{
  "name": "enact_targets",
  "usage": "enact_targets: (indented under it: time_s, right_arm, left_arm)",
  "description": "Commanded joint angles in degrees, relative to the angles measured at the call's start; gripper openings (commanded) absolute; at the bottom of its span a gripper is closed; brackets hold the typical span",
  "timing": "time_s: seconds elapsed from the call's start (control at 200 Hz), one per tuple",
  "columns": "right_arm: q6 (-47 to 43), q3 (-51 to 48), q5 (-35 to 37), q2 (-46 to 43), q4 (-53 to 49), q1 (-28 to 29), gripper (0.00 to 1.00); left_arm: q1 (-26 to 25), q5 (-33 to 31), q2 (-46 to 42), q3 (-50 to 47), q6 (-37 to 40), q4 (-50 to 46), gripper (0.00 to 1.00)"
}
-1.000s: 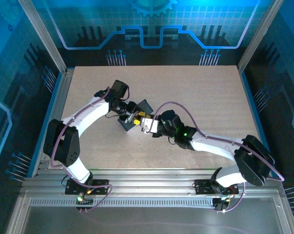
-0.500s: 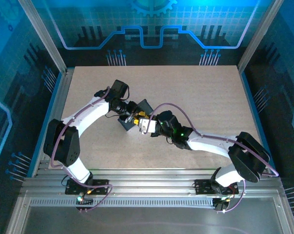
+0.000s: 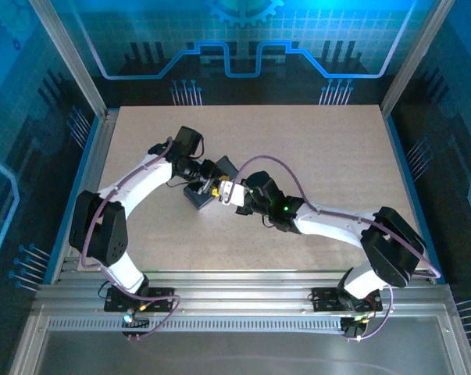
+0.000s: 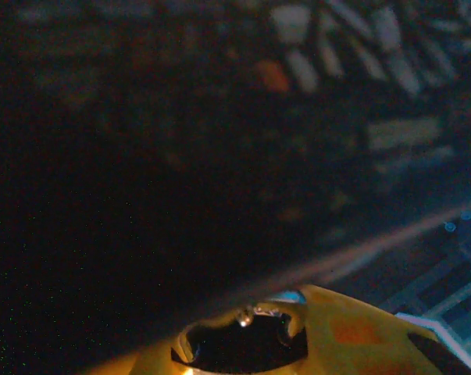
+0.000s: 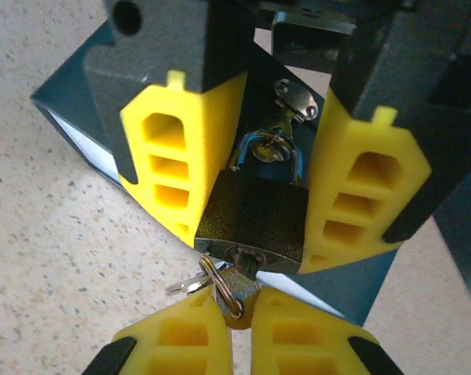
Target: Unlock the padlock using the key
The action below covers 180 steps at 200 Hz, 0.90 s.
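Observation:
The small dark padlock (image 5: 252,223) hangs by its silver loop (image 5: 271,150) from a hasp on the dark blue box (image 5: 71,101). My left gripper (image 3: 207,183) is shut on the padlock, one yellow finger (image 5: 182,156) pressed to each side of its body. The right gripper (image 5: 241,314) is shut on the key (image 5: 240,291), whose blade sits in the keyhole at the padlock's underside. A ring with a second key (image 5: 182,286) dangles beside it. In the top view both grippers meet at the padlock (image 3: 216,187). The left wrist view is dark, pressed against the box (image 4: 141,195).
The box (image 3: 198,197) rests on the speckled beige table (image 3: 321,148), left of centre. Aluminium posts and blue-lit walls ring the table. The right arm's purple cable (image 3: 270,166) arcs above its wrist.
My right gripper has pushed up and to the left towards the box with the key. The left gripper and the box have shifted a little to the left.

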Motion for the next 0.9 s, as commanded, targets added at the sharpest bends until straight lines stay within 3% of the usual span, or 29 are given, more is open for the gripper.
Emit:
enact_targets:
  time_s: [0.0,0.23,0.33,0.54,0.895]
  right_arm:
    - [18.8,2.6,-6.1,0.2,2.3,-1.2,0.00]
    - [44.5,-1.7,-13.5,-2.7,7.1,-5.1,0.02]
    - [46.1,-1.6,-19.2,-3.8,0.6,-8.2,0.18]
    - [58.5,-3.4,-33.2,-3.9,3.4,-17.8,0.35]
    - [65.3,-0.7,-36.7,2.2,11.0,-14.7,0.42]
  left_arm:
    - [-1.0,2.8,-1.4,-0.4,-1.6,4.3,0.00]
    - [-0.9,2.2,-1.4,-2.4,-1.7,6.6,0.00]
    - [-0.8,1.5,-1.2,-2.3,-0.2,5.9,0.00]
    - [-0.8,1.2,-1.1,-2.3,1.3,5.3,0.00]
    - [-0.7,1.1,-1.6,-2.3,0.4,6.7,0.00]
